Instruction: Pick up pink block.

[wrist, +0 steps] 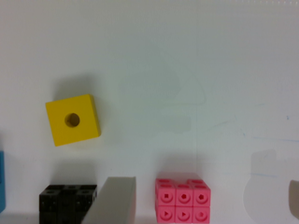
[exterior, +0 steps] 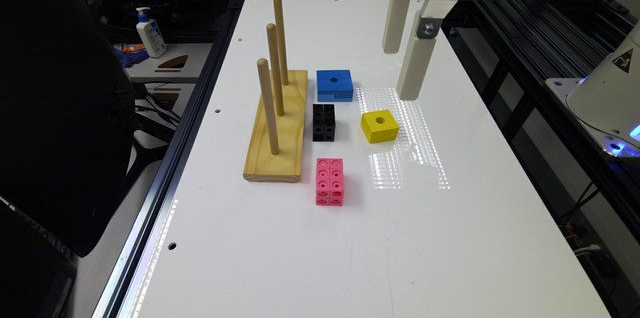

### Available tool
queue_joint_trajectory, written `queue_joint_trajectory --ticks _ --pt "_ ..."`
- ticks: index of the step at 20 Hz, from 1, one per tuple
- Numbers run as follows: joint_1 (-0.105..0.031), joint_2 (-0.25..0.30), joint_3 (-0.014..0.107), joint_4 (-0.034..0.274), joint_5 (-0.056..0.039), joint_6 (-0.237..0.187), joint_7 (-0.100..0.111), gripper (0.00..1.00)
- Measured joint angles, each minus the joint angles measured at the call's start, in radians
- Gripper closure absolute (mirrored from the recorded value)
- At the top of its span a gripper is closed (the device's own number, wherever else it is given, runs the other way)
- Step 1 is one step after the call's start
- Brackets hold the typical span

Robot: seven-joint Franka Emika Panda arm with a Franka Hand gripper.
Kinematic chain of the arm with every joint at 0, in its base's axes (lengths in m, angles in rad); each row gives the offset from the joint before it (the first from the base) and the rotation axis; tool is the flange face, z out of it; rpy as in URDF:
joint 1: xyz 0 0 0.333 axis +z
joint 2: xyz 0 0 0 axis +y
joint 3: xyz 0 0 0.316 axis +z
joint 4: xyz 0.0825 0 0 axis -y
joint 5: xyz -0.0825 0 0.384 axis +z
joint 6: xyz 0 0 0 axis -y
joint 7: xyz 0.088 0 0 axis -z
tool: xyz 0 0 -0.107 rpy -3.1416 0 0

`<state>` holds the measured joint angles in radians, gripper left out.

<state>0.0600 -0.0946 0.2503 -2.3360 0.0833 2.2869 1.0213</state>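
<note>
Lying flat, pink block point(exterior: 330, 181) long axis parallel to peg board point(exterior: 278, 128).

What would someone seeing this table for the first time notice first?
Probably the pink block, bright against the white table, lying apart from the rest toward the camera in the exterior view. Next, the wooden peg stand with three upright pegs on that view's left, with the black block, blue block and yellow block clustered beside it. The white claw hangs open above the table, nearer the exterior camera than the yellow block.
</note>
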Motion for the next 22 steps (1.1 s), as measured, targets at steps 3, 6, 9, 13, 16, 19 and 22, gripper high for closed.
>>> queue_joint_trajectory --ticks 3,6,9,13,16,19,22 --pt "-0.005 0.0 0.0 0.002 -0.002 0.0 0.0 0.0" --pt "-0.008 0.003 0.0 0.008 -0.0045 0.0 0.0 0.0" --pt "-0.012 0.011 0.0 0.018 -0.0075 0.0 0.0 0.0" --pt "-0.018 0.033 0.0 0.042 -0.0126 0.0 0.0 0.0" --pt "-0.019 0.055 0.0 0.062 -0.0146 0.0 0.0 0.0" --pt "-0.02 0.074 0.0 0.075 -0.0158 0.001 0.0 0.0" --pt "-0.02 0.12 0.0 0.076 -0.0212 0.037 0.0 0.0"
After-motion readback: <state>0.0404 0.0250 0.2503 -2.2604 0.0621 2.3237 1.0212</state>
